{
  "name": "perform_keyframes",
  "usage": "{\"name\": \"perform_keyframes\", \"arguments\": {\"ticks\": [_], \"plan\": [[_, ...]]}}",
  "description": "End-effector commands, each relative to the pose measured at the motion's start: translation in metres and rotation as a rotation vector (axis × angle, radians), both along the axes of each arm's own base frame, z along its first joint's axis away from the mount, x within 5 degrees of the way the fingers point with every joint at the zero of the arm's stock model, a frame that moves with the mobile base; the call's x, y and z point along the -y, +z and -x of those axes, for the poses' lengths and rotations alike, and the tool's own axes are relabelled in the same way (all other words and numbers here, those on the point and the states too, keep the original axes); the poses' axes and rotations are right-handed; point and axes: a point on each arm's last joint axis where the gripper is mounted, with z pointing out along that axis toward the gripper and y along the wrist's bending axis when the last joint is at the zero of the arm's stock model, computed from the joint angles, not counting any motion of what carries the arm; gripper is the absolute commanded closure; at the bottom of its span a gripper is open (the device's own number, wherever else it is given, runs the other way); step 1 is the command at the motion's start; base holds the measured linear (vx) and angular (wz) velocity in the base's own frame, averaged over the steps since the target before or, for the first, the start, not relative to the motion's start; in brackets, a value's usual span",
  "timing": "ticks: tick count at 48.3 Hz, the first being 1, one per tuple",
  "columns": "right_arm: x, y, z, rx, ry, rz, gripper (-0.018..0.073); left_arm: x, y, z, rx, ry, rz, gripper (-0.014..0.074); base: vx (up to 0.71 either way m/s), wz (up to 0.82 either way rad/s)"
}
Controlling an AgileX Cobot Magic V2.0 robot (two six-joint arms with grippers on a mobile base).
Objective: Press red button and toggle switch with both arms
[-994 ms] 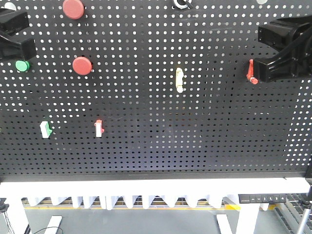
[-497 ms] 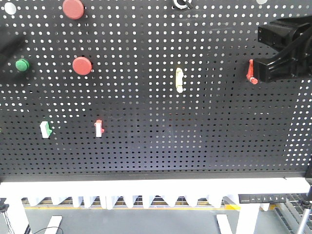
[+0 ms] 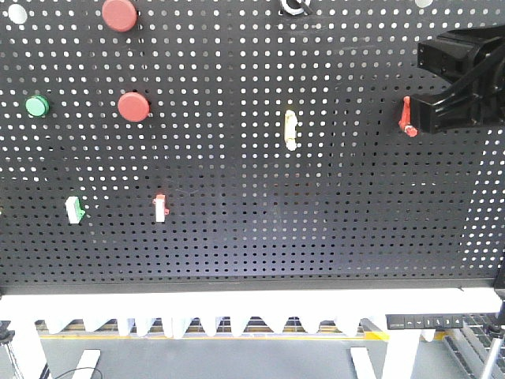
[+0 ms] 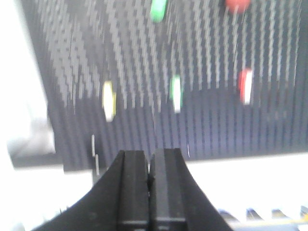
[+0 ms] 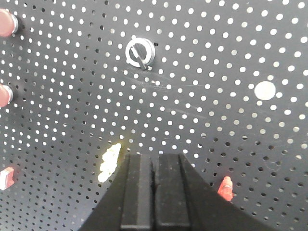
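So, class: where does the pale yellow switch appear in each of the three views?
Exterior front view: pale yellow switch sits right of centre on the pegboard.
Left wrist view: blurred, at left.
Right wrist view: lower left, beside the end effector.
Shared landmark: the pegboard.

Matte black throughout. Left gripper (image 4: 150, 192): two flat, blocky fingers with squared edges, flaring below into broad curved shoulders. Right gripper (image 5: 154, 192): same black slab fingers, faintly speckled surface, wide sloping base. Right arm (image 3: 465, 79): chunky angular black housing, hard-edged, boxy.
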Motion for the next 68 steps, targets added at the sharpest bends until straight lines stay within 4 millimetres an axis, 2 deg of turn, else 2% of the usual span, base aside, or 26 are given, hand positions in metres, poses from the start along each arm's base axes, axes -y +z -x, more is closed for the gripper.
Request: {"name": "perform_keyframes", "arguments": {"ticks": [1, 10, 13, 53, 57, 62, 67, 68], "plan": [[0.004, 0.020, 0.009, 0.121, 0.013, -0.024, 0.0559, 0.000, -0.013, 0.009, 0.104, 0.008, 0.035, 0.0594, 0.00, 0.00], [0.004, 0.020, 0.009, 0.118, 0.012, -0.023, 0.0559, -0.001, -0.070, 0.008, 0.058, 0.019, 0.083, 0.0594, 0.00, 0.00], [0.004, 0.020, 0.009, 0.117, 0.012, -0.023, 0.0559, -0.001, -0.077, 0.007, 0.035, 0.018, 0.152, 0.0594, 0.00, 0.00], [0.003, 0.019, 0.008, 0.110, 0.011, -0.022, 0.0559, -0.001, -0.077, 0.007, 0.033, 0.016, 0.154, 0.0594, 0.00, 0.00], [0.006, 0.022, 0.016, 0.117, 0.017, -0.045, 0.0559, -0.001, -0.077, 0.007, 0.033, 0.016, 0.154, 0.0594, 0.00, 0.00], [0.020, 0.026, 0.041, 0.111, 0.023, -0.110, 0.0559, -0.001, -0.077, 0.007, 0.033, 0.016, 0.154, 0.0594, 0.00, 0.00], [0.046, 0.012, 0.068, 0.128, -0.051, -0.157, 0.0559, -0.001, -0.077, 0.007, 0.033, 0.016, 0.154, 0.0594, 0.00, 0.00], [0.056, 0.001, 0.073, 0.120, -0.099, -0.155, 0.0559, -0.001, -0.077, 0.007, 0.033, 0.016, 0.154, 0.0594, 0.00, 0.00]]}}
